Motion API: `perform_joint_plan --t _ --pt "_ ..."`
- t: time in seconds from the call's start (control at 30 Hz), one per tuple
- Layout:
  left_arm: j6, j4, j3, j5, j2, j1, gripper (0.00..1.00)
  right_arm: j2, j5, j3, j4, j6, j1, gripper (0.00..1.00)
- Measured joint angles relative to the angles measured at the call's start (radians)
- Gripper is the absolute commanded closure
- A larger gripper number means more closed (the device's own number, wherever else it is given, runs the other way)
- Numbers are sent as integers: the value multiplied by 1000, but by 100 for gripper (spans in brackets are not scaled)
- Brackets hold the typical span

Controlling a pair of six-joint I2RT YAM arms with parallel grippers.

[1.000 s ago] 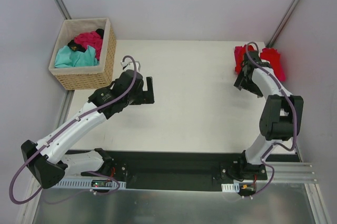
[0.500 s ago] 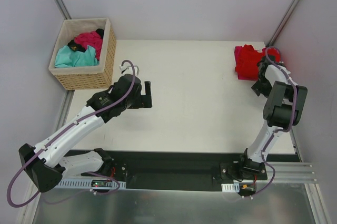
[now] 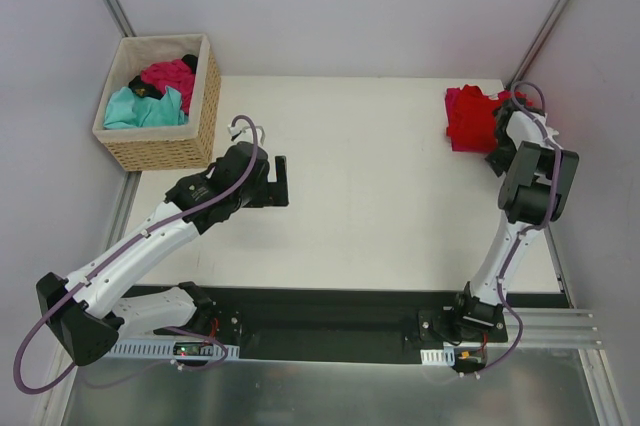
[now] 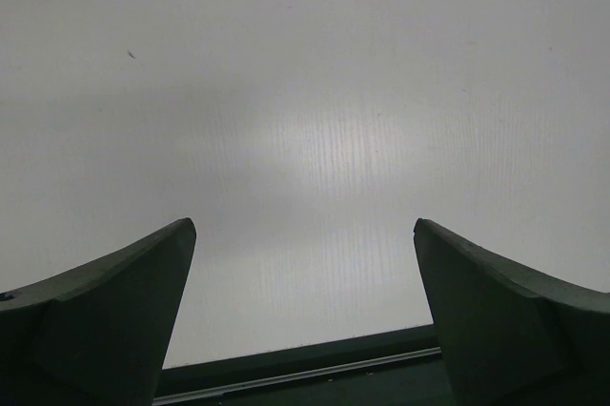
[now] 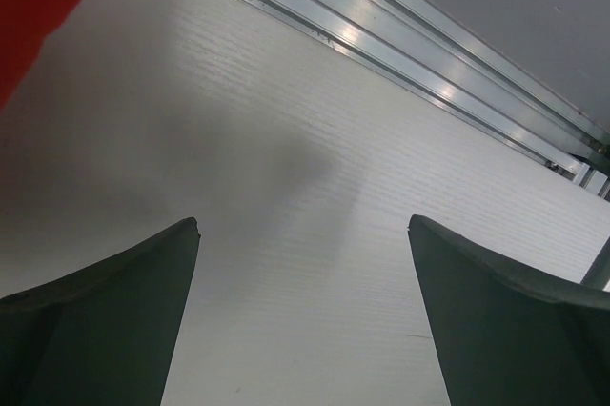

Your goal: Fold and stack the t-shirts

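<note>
Right gripper (image 5: 303, 227) wide, empty, beside folded red-and-magenta cloth t-shirt stack (image 3: 470, 118) at 2 o'clock; left gripper (image 4: 305, 225) wide, empty, over bare white surface (image 3: 380, 196); likely between shirts; next: straighten t-shirt stack from its right side with right gripper.

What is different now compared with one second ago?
The right tool swung from above the red t-shirts to their right side, over bare table. The left tool drew back slightly. Nothing was grasped or released; both tools stay open. The basket and its shirts did not move.
</note>
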Motion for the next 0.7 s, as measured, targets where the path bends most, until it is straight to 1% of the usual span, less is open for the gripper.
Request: perform_joint_plan --t 0.23,0.7 --pt "2 1 -6 -6 0 0 1 116 18 138 -40 15 0 4" --pt "7 3 -7 -26 16 0 1 261 -54 399 -90 24 -2 4"
